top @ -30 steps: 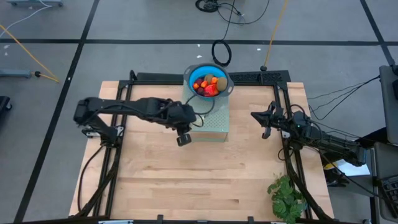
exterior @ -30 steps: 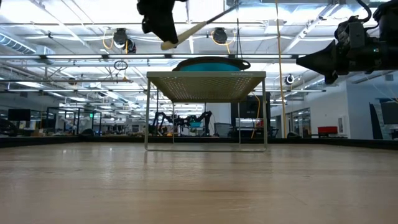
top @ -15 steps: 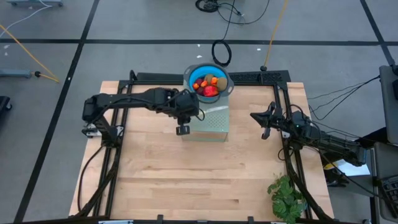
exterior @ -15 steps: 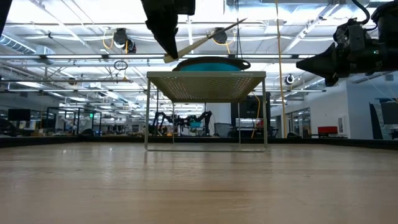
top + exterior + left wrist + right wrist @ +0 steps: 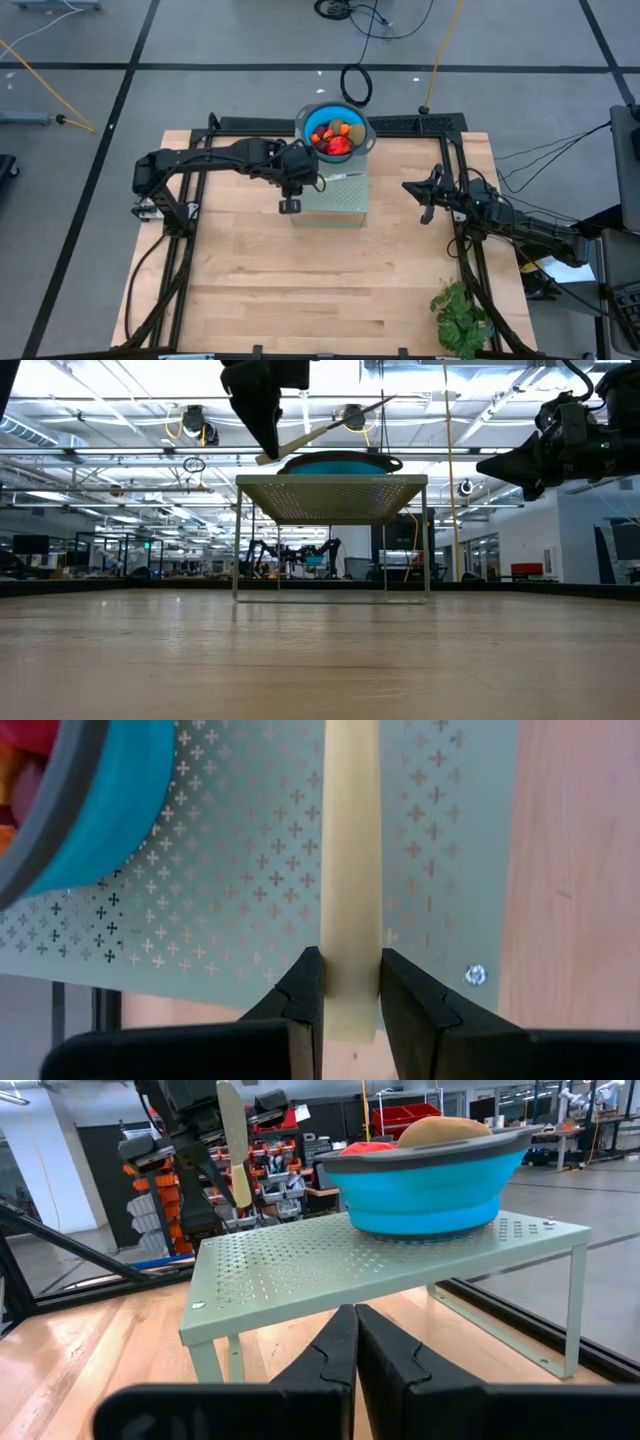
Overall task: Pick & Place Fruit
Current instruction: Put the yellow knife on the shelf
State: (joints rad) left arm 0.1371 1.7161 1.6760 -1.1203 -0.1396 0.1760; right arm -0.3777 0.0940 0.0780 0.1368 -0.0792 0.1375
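The fruit [image 5: 333, 137], orange, dark red and brownish-olive pieces, lies heaped in a blue bowl [image 5: 308, 122] that stands on the far part of a pale green perforated stand [image 5: 340, 205]. My left gripper [image 5: 293, 184] hovers over the stand's left edge, just left of the bowl, shut on a slim knife [image 5: 320, 428] with a pale yellow handle. The bowl [image 5: 100, 800] shows beside it in the left wrist view. My right gripper [image 5: 427, 198] waits, shut, to the right of the stand, pointing at it [image 5: 355, 1342]. My left gripper pinches the knife's pale yellow handle [image 5: 350, 950] near its butt end between both fingers [image 5: 305, 988], which come down from above. The knife is lifted clear above the stand's top. It is tilted, with the blade [image 5: 375, 404] rising toward the bowl's side.
A leafy green plant [image 5: 460, 315] sits at the table's near right corner. Black frame rails run along the table's left, right and far edges. Bare wood [image 5: 320, 290] stretches across the near half of the table.
My left gripper has carried the knife toward the table's far edge, from in front of the stand to over its left part, and the knife has come down a little closer to the stand's top. The hold has stayed shut. My right arm has kept still.
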